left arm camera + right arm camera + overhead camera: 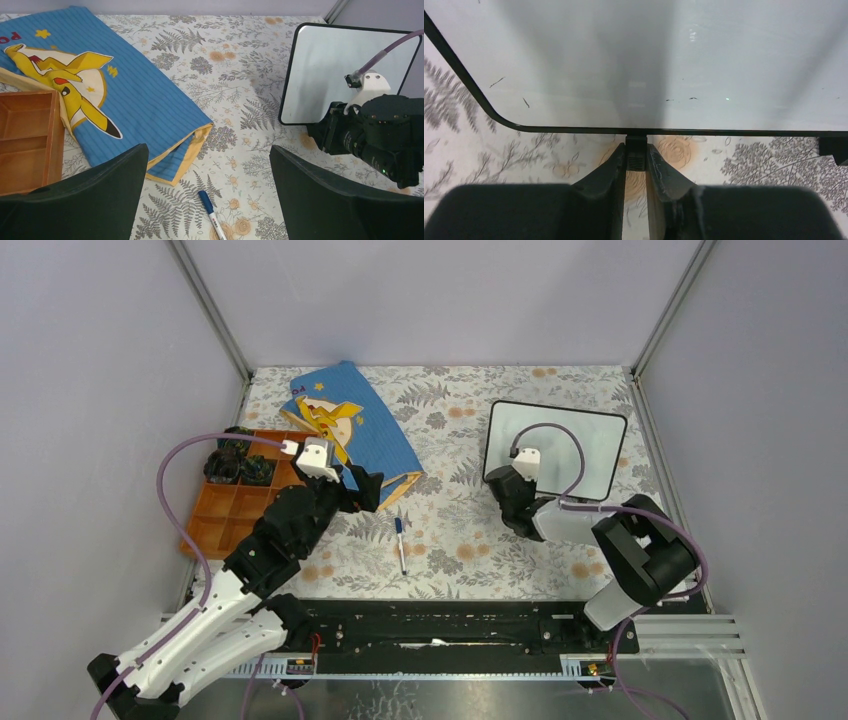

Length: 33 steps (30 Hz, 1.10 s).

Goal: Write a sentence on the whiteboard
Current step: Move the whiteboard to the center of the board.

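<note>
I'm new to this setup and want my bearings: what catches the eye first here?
The blank whiteboard at the far right stands out, with the right gripper pinching a little black foot on its near edge. At the far left lies a bright blue cloth with a yellow cartoon figure, partly over an orange tray. A marker lies loose mid-table, near the open left gripper.

Black-jointed arms (250, 560) with white shells, trailing purple cables (382, 51), end in matte black fingers (75, 200).
</note>
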Available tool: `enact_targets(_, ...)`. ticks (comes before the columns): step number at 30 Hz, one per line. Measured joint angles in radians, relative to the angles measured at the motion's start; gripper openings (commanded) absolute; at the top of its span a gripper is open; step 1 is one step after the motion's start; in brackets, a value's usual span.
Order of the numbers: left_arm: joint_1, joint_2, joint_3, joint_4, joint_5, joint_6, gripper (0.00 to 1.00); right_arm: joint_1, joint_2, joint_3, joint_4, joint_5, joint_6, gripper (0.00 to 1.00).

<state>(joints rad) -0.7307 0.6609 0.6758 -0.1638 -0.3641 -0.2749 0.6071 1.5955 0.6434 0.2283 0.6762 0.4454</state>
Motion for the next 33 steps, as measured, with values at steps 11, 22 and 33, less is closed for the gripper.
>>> enact_targets(11, -0.003, 0.000, 0.000, 0.000, 0.003, 0.000, 0.99, 0.158, -0.105, -0.042, -0.097, -0.005, 0.079, 0.00)
enact_targets(22, -0.005, 0.011, 0.000, 0.000, 0.006, 0.000, 0.99, 0.377, -0.003, 0.060, -0.206, 0.071, 0.266, 0.00)
enact_targets(33, -0.016, 0.022, -0.002, 0.000, 0.005, 0.002, 0.99, 0.494, 0.114, 0.185, -0.309, 0.147, 0.391, 0.00)
